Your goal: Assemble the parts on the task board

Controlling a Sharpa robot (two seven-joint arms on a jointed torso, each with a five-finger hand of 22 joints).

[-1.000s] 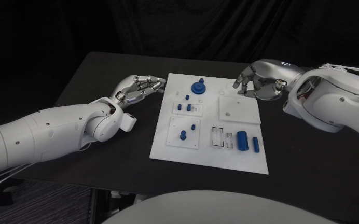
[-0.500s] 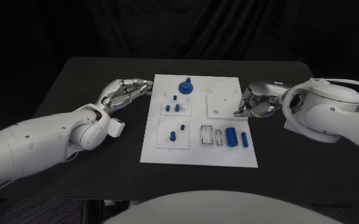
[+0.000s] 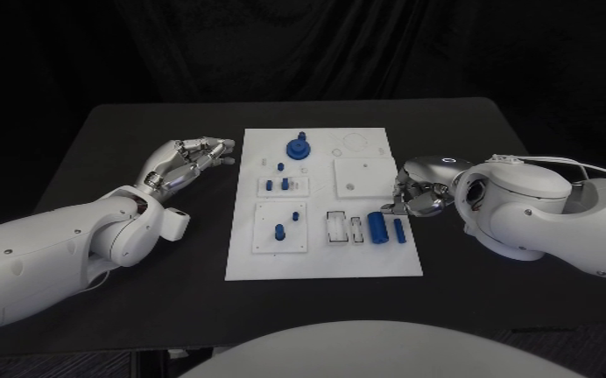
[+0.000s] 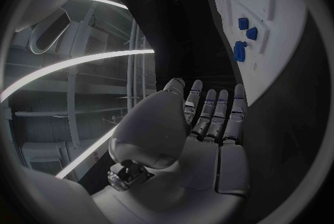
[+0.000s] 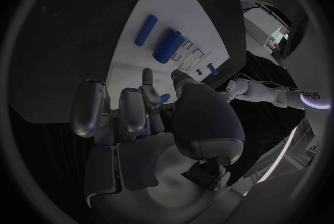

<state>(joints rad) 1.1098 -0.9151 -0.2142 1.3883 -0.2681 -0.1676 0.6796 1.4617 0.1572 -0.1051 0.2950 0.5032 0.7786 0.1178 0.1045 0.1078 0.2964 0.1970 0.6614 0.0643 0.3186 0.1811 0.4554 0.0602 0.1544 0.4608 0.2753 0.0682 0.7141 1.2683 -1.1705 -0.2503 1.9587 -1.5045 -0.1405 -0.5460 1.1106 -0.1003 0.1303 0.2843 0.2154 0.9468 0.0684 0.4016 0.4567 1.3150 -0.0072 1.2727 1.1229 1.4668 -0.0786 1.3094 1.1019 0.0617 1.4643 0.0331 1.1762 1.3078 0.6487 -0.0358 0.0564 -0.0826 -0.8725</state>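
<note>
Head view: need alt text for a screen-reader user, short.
A white rectangular task board lies mid-table on a black table, carrying small blue plastic parts. The left robot hand hovers beside its left edge and the right robot hand hangs at its right edge, both holding nothing.

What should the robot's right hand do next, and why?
Probably ease the right hand a little toward the large blue cylinder and slim blue pin lying loose on the task board. The hand holds nothing and hangs at the board's edge right beside them, so they look like the nearest parts to pick up.
</note>
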